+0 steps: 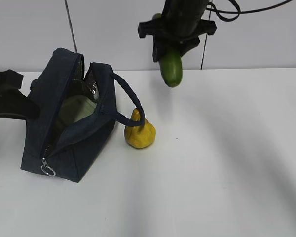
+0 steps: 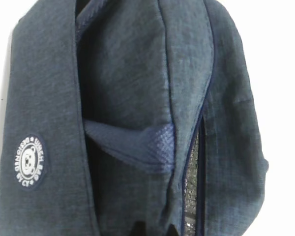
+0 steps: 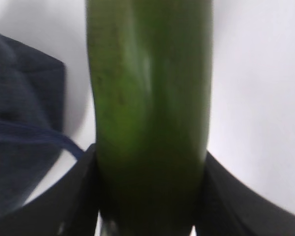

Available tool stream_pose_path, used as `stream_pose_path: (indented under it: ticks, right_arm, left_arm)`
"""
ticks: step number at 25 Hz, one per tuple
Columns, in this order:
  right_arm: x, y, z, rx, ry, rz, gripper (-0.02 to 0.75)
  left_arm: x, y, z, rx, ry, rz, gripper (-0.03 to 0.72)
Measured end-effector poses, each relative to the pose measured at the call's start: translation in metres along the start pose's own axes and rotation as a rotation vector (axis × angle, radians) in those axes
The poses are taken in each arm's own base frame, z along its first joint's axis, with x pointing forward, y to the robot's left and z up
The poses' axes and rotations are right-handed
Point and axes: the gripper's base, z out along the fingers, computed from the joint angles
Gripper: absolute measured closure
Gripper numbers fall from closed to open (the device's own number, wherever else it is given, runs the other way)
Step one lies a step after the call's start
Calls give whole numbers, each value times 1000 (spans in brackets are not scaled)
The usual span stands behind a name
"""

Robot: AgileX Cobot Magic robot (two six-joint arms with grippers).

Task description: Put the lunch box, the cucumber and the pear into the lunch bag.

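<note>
Now our right gripper [image 1: 173,49] clenched round cucumber [image 1: 171,66] aloft, left gripper clenched by our open lunch bag [image 1: 69,123], pear [image 1: 139,132] beside.

A bare robot test stand in a lab rather than a home: a plain white bench [image 1: 227,173] against a blank pale wall [image 1: 108,29], black cables [image 1: 237,11] trailing above, and black arm hardware [image 1: 5,96] at the left edge.

Navy lunch bag [image 1: 84,143], white round badge [image 2: 30,161]; green cucumber [image 1: 171,68]; yellow pear [image 1: 140,132]; white table [image 1: 227,163].
</note>
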Motion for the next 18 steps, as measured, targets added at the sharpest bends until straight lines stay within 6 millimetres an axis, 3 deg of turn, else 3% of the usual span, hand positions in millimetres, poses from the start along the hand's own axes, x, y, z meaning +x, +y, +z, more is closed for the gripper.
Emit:
stream_pose_path:
  ticks: [5,10,18]
  right_arm:
    - [-1,25,-12,-255,3,-14,376]
    - [3,47,-13,-379,21,-45,376]
    - [20,91,29,-501,104,-138,376]
  left_arm:
    - [0,0,0,0,0,0,685]
    - [0,0,0,0,0,0,685]
    - [0,0,0,0,0,0,685]
